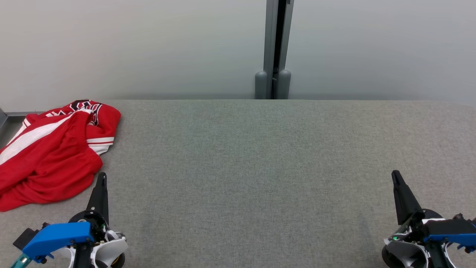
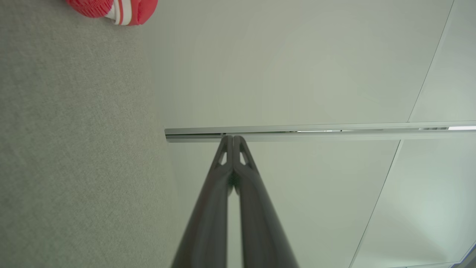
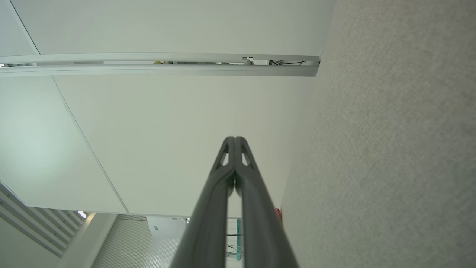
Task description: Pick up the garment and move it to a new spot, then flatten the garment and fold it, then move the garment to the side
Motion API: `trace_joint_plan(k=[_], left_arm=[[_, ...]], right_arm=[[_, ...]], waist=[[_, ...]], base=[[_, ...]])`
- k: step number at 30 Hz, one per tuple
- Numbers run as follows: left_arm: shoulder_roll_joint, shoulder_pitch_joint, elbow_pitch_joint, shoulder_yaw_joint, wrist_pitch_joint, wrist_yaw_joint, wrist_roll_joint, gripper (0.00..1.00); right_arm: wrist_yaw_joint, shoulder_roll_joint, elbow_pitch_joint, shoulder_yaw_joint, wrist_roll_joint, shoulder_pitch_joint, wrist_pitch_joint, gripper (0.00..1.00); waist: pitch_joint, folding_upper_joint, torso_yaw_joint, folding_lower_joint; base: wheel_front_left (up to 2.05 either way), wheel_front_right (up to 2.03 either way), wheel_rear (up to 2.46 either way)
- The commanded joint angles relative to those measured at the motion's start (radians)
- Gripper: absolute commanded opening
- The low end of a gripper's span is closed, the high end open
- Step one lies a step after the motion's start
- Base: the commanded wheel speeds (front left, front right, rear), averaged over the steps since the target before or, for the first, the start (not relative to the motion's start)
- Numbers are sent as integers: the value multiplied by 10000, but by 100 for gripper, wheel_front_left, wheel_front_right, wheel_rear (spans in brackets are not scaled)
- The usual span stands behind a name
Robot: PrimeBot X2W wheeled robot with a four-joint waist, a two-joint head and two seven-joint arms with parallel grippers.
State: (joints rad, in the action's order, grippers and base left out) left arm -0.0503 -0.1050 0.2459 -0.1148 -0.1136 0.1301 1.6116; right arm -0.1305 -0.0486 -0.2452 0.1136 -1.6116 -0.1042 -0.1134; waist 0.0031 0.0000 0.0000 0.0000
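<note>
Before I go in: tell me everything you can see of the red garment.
The garment is red, soft-looking cloth with white stripes and black-and-white lettering near its far edge. It lies crumpled and bunched, neither flattened nor folded, on the left side of the grey table, and runs out of the head view's left edge. A white-striped end of it shows in the left wrist view. Nothing grips it: the left gripper is shut, its tip just off the garment's near right edge.

You have: garment [image 1: 48, 156] soft matt cloth | table top [image 1: 241, 167] coarse woven grey fabric, matt | left gripper's fingers [image 2: 210, 208] dark smooth plastic, faint sheen | wall panel [image 1: 130, 48] smooth, matt | post [image 1: 269, 37] grey metal
</note>
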Motion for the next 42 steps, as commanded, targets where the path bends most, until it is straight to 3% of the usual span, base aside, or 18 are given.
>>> trace_joint_plan(k=[1, 32, 33, 35, 36, 37, 42], left_arm=[[24, -131, -52, 9, -18, 54, -13, 0], [24, -131, -52, 9, -17, 54, -13, 0], [2, 3, 10, 3, 3, 0, -2, 100], [13, 135, 160, 14, 21, -4, -6, 100], [27, 253, 245, 19, 24, -4, -7, 0], [34, 303, 267, 55, 61, -4, -24, 100], [30, 411, 118, 280, 321, -3, -158, 100]], right_arm=[[-7, -65, 36, 8, 10, -147, -21, 0], [-8, -65, 36, 8, 10, -147, -21, 0], [0, 2, -9, -3, 2, 3, 5, 100], [2, 36, -156, -28, 4, 135, 17, 100], [13, 55, -262, -39, 5, 214, 21, 0], [13, 60, -287, -70, 17, 250, 56, 100], [12, 54, -222, -209, 134, 345, 316, 100]], waist=[[0, 0, 0, 0], [0, 0, 0, 0], [0, 0, 0, 0], [0, 0, 0, 0], [0, 0, 0, 0], [0, 0, 0, 0], [4, 0, -1, 0]], base=[[0, 0, 0], [0, 0, 0], [0, 0, 0], [0, 0, 0], [0, 0, 0], [0, 0, 0], [0, 0, 0]])
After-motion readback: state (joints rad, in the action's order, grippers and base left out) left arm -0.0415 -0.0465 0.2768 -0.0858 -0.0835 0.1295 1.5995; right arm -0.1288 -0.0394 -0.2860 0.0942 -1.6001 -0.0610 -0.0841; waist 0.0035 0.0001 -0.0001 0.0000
